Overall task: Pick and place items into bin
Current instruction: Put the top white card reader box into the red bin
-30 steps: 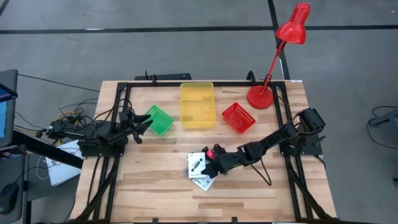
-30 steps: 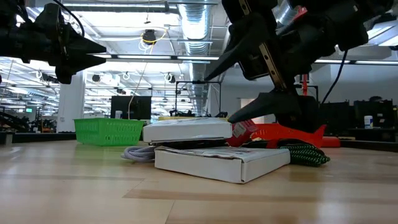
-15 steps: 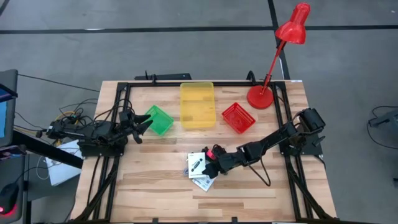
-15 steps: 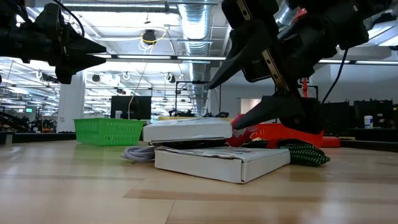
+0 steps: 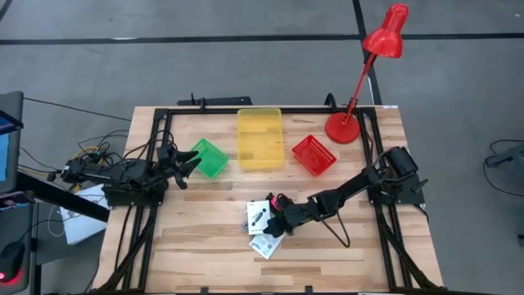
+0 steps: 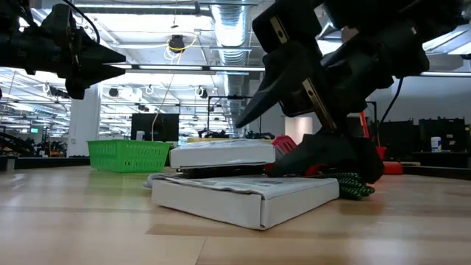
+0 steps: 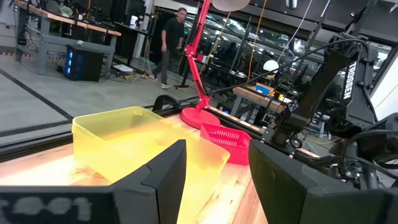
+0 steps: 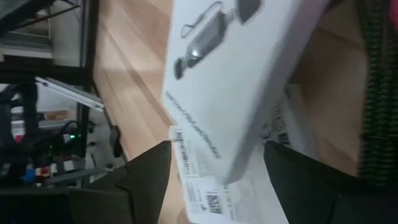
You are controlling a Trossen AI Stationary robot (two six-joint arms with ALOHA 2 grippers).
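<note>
Two flat white card packets with black print lie stacked at the table's near middle, the upper packet [image 5: 260, 215] [image 6: 221, 153] [image 8: 242, 74] resting on a dark flat item over the lower packet [image 5: 266, 244] [image 6: 246, 197]. A red tool [image 6: 285, 143] and a green braided cord [image 6: 358, 184] lie behind them. My right gripper [image 5: 276, 220] [image 8: 214, 180] is open at the stack's right end. One finger stands above the upper packet, the other low beside the stack. My left gripper [image 5: 187, 166] [image 7: 217, 180] waits open, in the air by the green basket. My right gripper comes at the stack slanting down from the table's right side. Its lower finger [image 6: 324, 156] lies against the far right part of the lower packet [image 6: 316, 182], which rests flat on the table. Whether either finger touches the upper packet, I cannot tell.
A green basket [image 5: 210, 157], a yellow bin [image 5: 259, 138] and a red basket [image 5: 313, 154] stand in a row toward the far edge. A red desk lamp [image 5: 344, 127] stands at the far right corner. Bare wood lies left of and in front of the stack.
My right gripper has moved down and toward the table's near edge, closing in on the stack. The lower packet has slid and turned a little toward the near left, while the upper packet has stayed where it was.
</note>
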